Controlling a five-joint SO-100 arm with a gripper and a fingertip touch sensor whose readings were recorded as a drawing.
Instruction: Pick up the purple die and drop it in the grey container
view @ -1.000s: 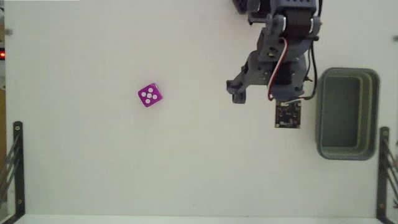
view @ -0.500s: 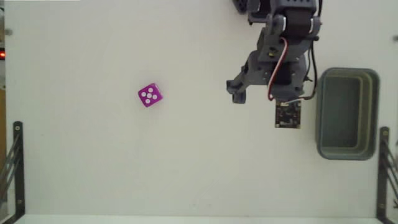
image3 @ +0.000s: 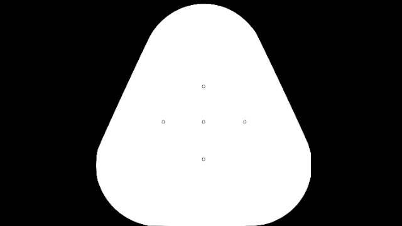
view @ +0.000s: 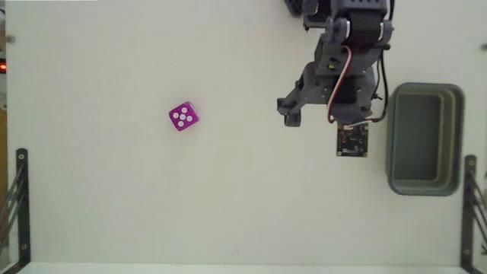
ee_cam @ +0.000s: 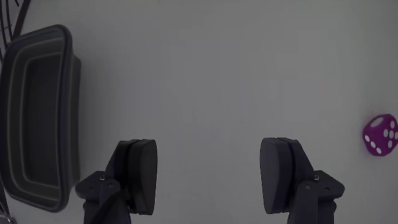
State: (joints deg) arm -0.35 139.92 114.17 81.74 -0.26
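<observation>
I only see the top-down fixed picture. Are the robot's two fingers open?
Observer: Yes. The wrist view shows the gripper wide open, only bare table between its dark fingers.
Operator: What's on the sides of the small magenta-purple die?
Observer: The wrist view shows two faces of the small magenta-purple die, both with white pips.
Operator: Is the grey-green rectangular container empty?
Observer: As far as the wrist view shows inside the grey-green rectangular container, nothing's there.
</observation>
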